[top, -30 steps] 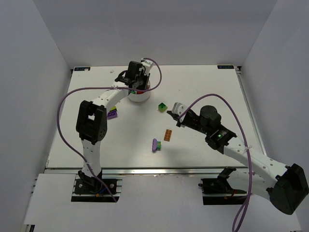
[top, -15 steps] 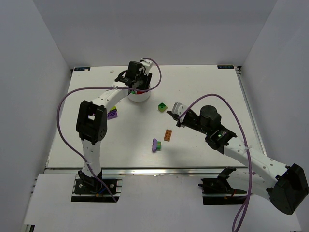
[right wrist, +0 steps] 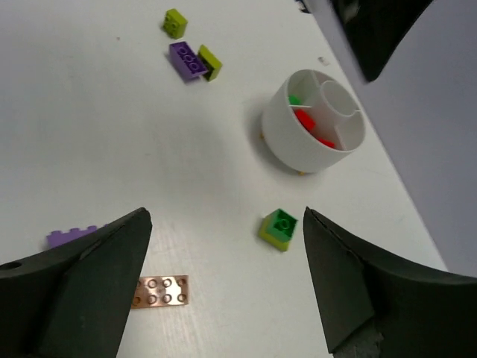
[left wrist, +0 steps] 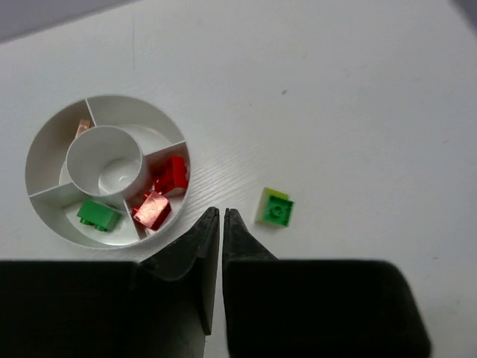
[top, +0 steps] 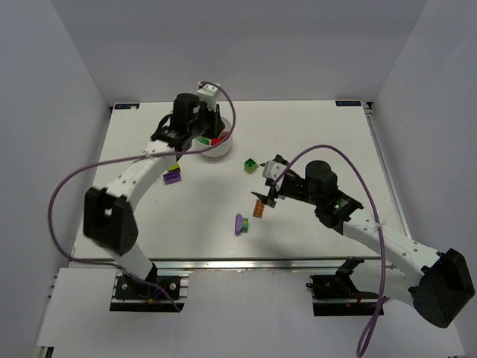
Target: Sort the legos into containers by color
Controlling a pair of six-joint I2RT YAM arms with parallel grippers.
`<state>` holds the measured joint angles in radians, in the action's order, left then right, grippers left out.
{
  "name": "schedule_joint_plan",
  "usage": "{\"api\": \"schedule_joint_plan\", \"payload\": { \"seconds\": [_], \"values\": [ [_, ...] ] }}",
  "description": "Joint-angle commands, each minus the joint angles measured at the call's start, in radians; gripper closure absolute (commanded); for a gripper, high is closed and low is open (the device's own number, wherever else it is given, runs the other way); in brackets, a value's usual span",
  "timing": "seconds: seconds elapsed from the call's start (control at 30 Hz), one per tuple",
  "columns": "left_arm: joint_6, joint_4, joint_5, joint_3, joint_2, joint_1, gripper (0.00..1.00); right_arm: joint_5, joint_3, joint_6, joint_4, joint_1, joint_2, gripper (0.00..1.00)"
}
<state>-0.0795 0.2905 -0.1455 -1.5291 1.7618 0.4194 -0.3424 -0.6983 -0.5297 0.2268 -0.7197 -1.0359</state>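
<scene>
- Likely trouble: the orange plate [right wrist: 160, 291], well away from the white dish [left wrist: 112, 97], is thin and lies flat, so closing fingers could skid over it. The green-on-lime brick [left wrist: 276, 209] just beside the dish could drop into one wedge unsplit.
- Inside the dish, two glossy red bricks [left wrist: 173, 173] share one wedge and a green brick [left wrist: 98, 213] sits in the next.
- A purple brick [top: 239, 223] lies farther from the dish than the plate.
- The left gripper [left wrist: 222, 212] hovers beside the dish rim, jaws pressed together, holding nothing.
- The right gripper [right wrist: 226, 216] hangs over the plate, jaws spread wide, empty.
</scene>
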Motion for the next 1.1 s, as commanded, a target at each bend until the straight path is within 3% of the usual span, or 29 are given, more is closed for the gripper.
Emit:
{"api": "schedule_joint_plan", "payload": {
  "seconds": [0.0, 0.03, 0.07, 0.17, 0.3, 0.43, 0.67, 0.8, 1.0, 1.07],
  "values": [
    [-0.075, -0.14, -0.127, 0.172, -0.24, -0.005, 0.82, -0.099, -0.05, -0.039, -0.049, 0.005, -0.022, 0.11],
    [-0.103, -0.195, -0.14, 0.219, -0.283, -0.005, 0.79, -0.142, -0.053, -0.047, -0.061, 0.006, -0.039, 0.11],
    [-0.118, -0.217, -0.146, 0.262, -0.364, -0.005, 0.6, -0.159, -0.053, -0.05, -0.072, 0.006, -0.049, 0.11],
    [-0.152, -0.283, -0.132, 0.415, -0.512, -0.007, 0.24, -0.208, -0.041, -0.073, -0.075, 0.008, -0.075, 0.1],
    [-0.2, -0.396, -0.03, 0.59, -0.682, -0.007, 0.02, -0.211, 0.012, -0.079, 0.002, 0.006, -0.096, 0.11],
    [-0.183, -0.456, 0.027, 0.736, -0.786, -0.005, 0.02, -0.214, -0.003, -0.081, -0.026, 0.006, -0.131, 0.11],
    [-0.16, -0.444, 0.018, 0.791, -0.825, -0.005, 0.06, -0.198, -0.069, -0.136, -0.141, 0.006, -0.233, 0.12],
    [-0.166, -0.453, 0.014, 0.799, -0.817, -0.005, 0.14, -0.028, -0.115, -0.031, -0.113, 0.009, -0.35, 0.16],
    [-0.169, -0.448, -0.002, 0.791, -0.789, -0.005, 0.31, 0.261, -0.245, 0.218, -0.066, 0.051, -0.512, 0.17],
    [-0.167, -0.447, 0.0, 0.791, -0.786, -0.005, 0.4, 0.29, -0.329, 0.299, -0.095, 0.081, -0.564, 0.18]
  ]
}}
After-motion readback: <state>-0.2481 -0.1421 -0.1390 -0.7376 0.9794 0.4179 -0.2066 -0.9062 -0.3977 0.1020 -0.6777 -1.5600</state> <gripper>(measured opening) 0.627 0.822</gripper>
